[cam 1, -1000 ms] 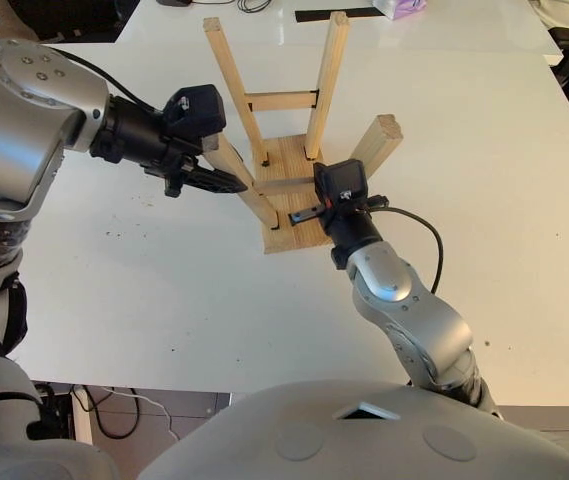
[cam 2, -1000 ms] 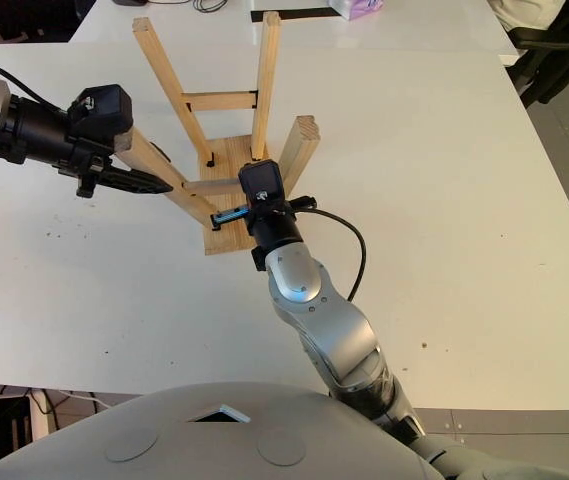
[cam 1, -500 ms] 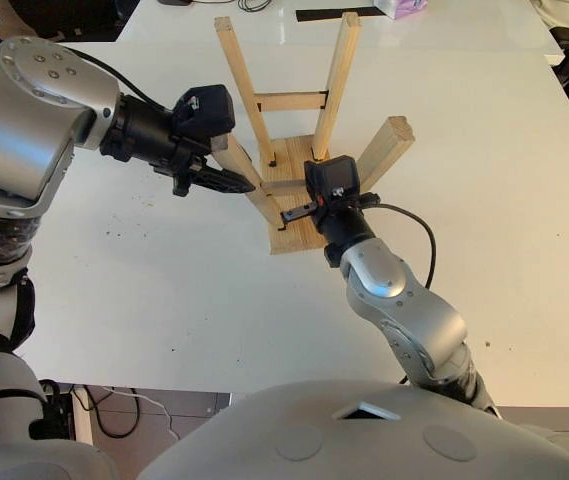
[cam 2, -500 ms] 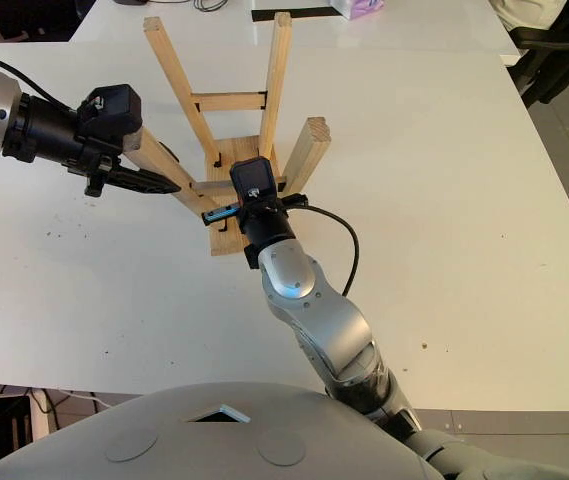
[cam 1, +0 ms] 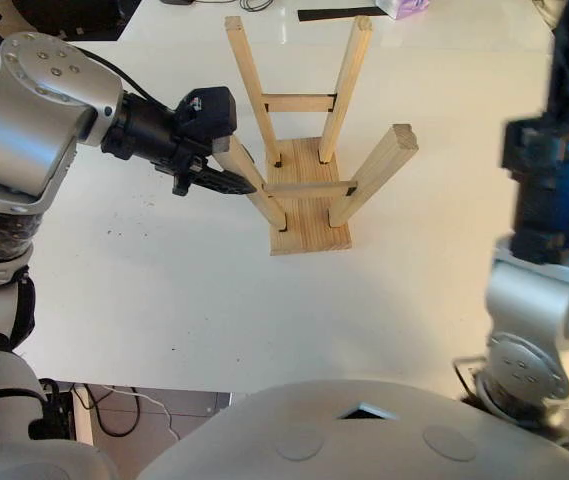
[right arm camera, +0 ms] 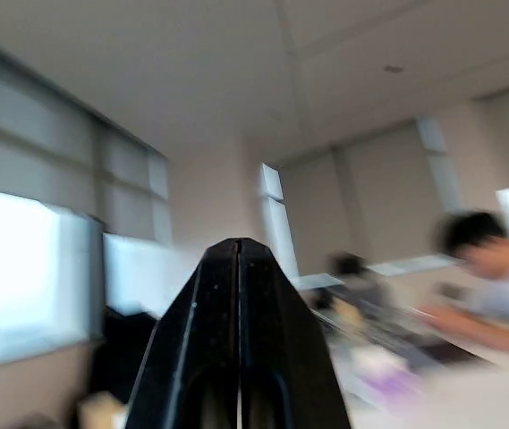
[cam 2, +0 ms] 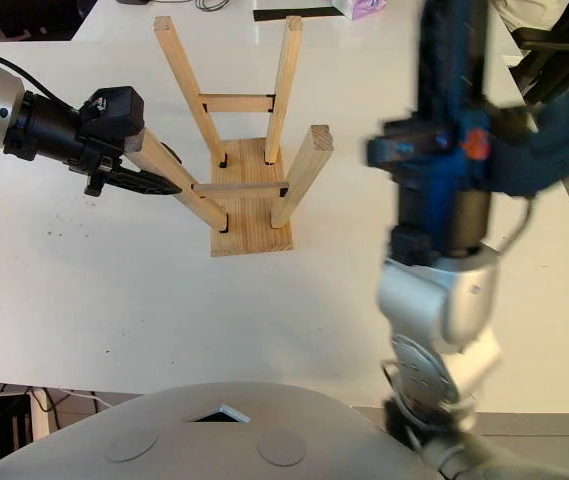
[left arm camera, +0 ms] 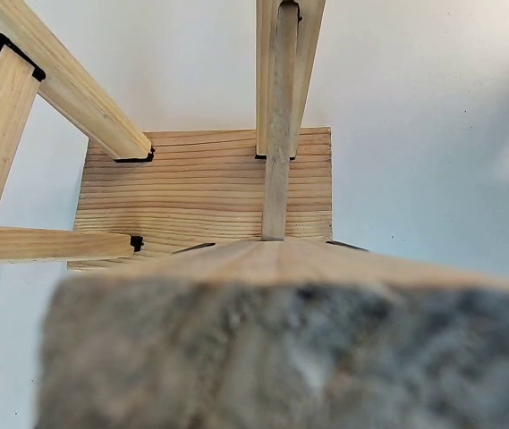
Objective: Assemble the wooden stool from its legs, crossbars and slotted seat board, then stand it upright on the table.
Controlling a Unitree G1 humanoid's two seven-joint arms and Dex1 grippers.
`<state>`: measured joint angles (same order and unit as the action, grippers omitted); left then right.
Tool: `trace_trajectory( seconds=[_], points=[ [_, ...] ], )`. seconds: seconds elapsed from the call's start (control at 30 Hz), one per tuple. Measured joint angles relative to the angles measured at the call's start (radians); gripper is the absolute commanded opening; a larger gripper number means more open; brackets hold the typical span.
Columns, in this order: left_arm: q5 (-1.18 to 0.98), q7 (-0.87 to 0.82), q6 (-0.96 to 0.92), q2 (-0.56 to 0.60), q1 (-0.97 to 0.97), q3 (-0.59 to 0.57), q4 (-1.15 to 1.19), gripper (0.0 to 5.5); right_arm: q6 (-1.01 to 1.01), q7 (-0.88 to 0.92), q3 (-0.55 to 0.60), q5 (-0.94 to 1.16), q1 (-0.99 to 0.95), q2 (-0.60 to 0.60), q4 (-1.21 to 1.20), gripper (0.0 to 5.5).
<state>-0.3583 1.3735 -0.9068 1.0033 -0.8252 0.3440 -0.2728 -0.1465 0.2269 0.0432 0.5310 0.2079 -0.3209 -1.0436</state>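
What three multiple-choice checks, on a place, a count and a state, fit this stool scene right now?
1. Where is the seat board? A) flat on the table B) propped on edge C) held in the air
2. How many legs stand in it? A) two B) three C) four
3. The right gripper has its jaws: A) wide open B) shut, empty C) gripping a part
A: the board lies under upturned legs. C: four legs rise from it. B: the jaws meet, nothing between.

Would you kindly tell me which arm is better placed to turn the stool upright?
Left, probably. The left gripper is at the near leg of the upturned stool, while the right gripper, shut, is raised well clear of the table.
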Motion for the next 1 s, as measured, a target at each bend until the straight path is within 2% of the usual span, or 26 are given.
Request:
trace_trajectory(
  seconds=[0.07, 0.1, 0.13, 0.23, 0.37, 0.4, 0.5, 0.57, 0.7, 0.77, 0.8, 0.87, 0.93, 1.0],
  points=[
    [-0.003, -0.002, -0.012, 0.000, 0.000, -0.002, -0.003, 2.04, 0.027, 0.002, 0.062, 0.010, 0.185, -0.059, 0.000, 0.00],
    [-0.009, -0.009, -0.030, 0.001, 0.001, -0.005, -0.007, 2.04, 0.016, 0.026, 0.044, -0.002, 0.301, -0.114, 0.000, 0.00],
    [-0.010, -0.014, -0.043, 0.004, 0.004, -0.007, -0.010, 2.04, -0.050, 0.051, -0.034, -0.022, 0.305, -0.128, 0.002, 0.00],
    [-0.011, -0.025, -0.054, -0.007, 0.001, -0.007, -0.020, 2.04, -0.223, 0.086, -0.265, -0.048, 0.110, -0.034, 0.013, 0.00],
    [-0.013, -0.035, -0.057, -0.032, -0.002, -0.007, -0.026, 2.04, -0.414, 0.094, -0.444, -0.071, -0.172, 0.089, 0.028, 0.00],
    [-0.016, -0.034, -0.051, -0.034, -0.002, -0.006, -0.025, 2.04, -0.426, 0.091, -0.443, -0.065, -0.184, 0.088, 0.020, 0.00],
    [-0.015, -0.028, -0.032, -0.032, 0.001, -0.005, -0.019, 2.04, -0.370, 0.077, -0.323, -0.038, -0.065, -0.012, 0.004, 0.00],
    [-0.015, -0.031, -0.019, -0.031, 0.005, -0.007, -0.015, 2.04, -0.213, 0.015, -0.198, -0.001, 0.099, -0.141, 0.001, 0.00],
    [-0.016, -0.035, -0.009, -0.029, 0.012, -0.010, -0.008, 2.04, 0.085, -0.082, -0.068, 0.084, 0.266, -0.285, 0.001, 0.00],
    [-0.016, -0.035, 0.001, -0.029, 0.021, -0.018, -0.008, 2.04, 0.142, -0.035, 0.081, 0.162, 0.303, -0.315, -0.002, 0.00],
    [-0.016, -0.035, 0.003, -0.029, 0.023, -0.019, -0.008, 2.04, 0.112, 0.000, 0.114, 0.177, 0.305, -0.314, -0.004, 0.00],
    [-0.016, -0.035, 0.005, -0.027, 0.027, -0.023, -0.009, 2.04, -0.018, 0.085, 0.107, 0.177, 0.266, -0.304, 0.010, 0.00],
    [-0.016, -0.032, 0.016, -0.025, 0.029, -0.023, -0.008, 2.04, -0.151, 0.164, 0.038, 0.159, 0.151, -0.267, 0.076, 0.00],
    [-0.013, -0.027, 0.032, -0.028, 0.027, -0.020, -0.002, 2.04, -0.242, 0.201, -0.061, 0.134, 0.014, -0.181, 0.145, 0.00]
  ],
)
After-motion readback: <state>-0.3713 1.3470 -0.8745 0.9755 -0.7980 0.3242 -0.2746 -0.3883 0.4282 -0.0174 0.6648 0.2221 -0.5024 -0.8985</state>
